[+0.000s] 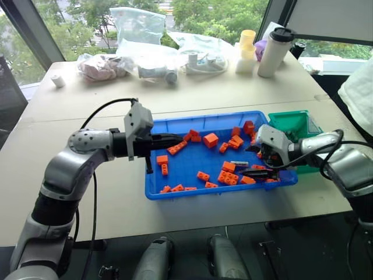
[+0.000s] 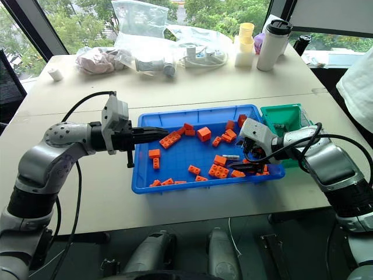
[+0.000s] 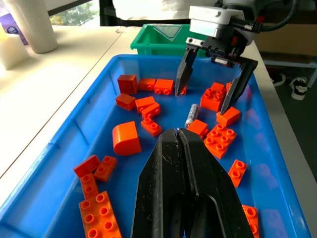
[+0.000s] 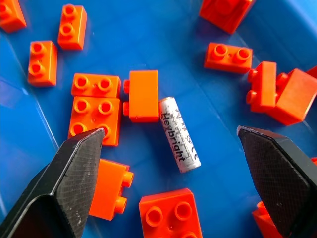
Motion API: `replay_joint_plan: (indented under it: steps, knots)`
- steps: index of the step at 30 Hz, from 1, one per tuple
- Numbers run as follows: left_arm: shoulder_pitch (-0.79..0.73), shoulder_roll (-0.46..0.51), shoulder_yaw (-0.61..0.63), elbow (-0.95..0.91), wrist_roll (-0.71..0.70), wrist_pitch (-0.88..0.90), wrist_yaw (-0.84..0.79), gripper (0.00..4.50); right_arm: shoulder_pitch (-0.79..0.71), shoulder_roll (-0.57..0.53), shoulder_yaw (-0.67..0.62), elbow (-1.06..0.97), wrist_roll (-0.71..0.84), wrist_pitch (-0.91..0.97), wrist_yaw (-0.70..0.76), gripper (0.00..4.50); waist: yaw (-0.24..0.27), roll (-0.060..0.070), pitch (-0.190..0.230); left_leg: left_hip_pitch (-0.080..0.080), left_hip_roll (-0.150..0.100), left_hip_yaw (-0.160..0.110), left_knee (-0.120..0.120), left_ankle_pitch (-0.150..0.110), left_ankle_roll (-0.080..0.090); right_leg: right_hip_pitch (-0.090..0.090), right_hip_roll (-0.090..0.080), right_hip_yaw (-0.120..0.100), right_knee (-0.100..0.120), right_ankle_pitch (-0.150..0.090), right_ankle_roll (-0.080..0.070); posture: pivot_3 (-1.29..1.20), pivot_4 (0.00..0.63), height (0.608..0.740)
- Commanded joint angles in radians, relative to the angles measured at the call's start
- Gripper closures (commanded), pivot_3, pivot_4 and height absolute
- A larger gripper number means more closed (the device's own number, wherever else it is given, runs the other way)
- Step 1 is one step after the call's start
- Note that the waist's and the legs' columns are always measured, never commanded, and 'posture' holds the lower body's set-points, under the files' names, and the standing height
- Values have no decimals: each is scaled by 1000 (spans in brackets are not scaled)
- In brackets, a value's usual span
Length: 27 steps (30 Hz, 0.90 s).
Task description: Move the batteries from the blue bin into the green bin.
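Note:
One silver-grey battery (image 4: pixel 179 134) lies flat on the floor of the blue bin (image 1: pixel 204 119), among several orange bricks (image 1: pixel 210 139) in its right half. My right gripper (image 4: pixel 169 133) hangs open just above the battery, one black finger on each side of it and neither touching. Beyond the bin's right end stands the green bin (image 1: pixel 291 122). Over the left part of the blue bin my left gripper (image 3: pixel 177 131) points level across the tray, shut with nothing in it.
Orange bricks are scattered across the blue bin, some close around the battery. Plastic bags (image 1: pixel 137 26), a white bottle (image 1: pixel 274 52) and cups stand at the table's far side. A white cloth (image 1: pixel 361 99) shows at the right edge.

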Motion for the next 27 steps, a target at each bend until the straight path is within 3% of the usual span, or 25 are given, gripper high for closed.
replay_joint_plan:
  steps: [1, 2, 4, 11, 15, 20, 27]
  knots:
    - [8, 17, 35, -46, -7, -1, 12, 4500, -40, 28, 14, 68, -56, -73, 20, 75, -1, 0, 0, 0, 0, 0, 0, 0, 0, 0, 0, 0, 0, 0, 0, 0, 150, 740]
    - [12, 20, 38, -51, -9, 1, 15, 4500, -44, 40, 20, 90, -67, -88, 23, 75, -1, 0, 0, 0, 0, 0, 0, 0, 0, 0, 0, 0, 0, 0, 0, 0, 150, 740]
    - [17, 24, 41, -57, -12, 3, 19, 4500, -53, 62, 28, 128, -94, -126, 23, 890, -1, 0, 0, 0, 0, 0, 0, 0, 0, 0, 0, 0, 0, 0, 0, 0, 150, 740]
    - [24, 29, 44, -65, -15, 5, 29, 4500, -65, 86, 4, 137, -121, -136, 32, 4466, 2, 0, 0, 0, 0, 0, 0, 0, 0, 0, 0, 0, 0, 0, 0, 0, 150, 740]
    - [18, 26, 42, -60, -17, 3, 30, 4500, -106, 97, -92, 99, -92, -70, -43, 4494, 1, 0, 0, 0, 0, 0, 0, 0, 0, 0, 0, 0, 0, 0, 0, 0, 150, 740]
    - [15, 14, 34, -50, -13, -4, 31, 4500, -194, 38, -329, 113, -52, 76, -197, 4494, 4, 1, 0, 0, 0, -1, 0, 0, 0, -1, 0, 0, 1, 0, 0, 0, 150, 740]
    - [14, -5, 31, -46, -20, -4, 29, 4500, -83, -59, -469, 112, -63, 152, -271, 4494, 22, 0, 0, -1, 0, 0, 0, 0, 0, -1, -1, 0, 0, 0, 0, 0, 150, 740]
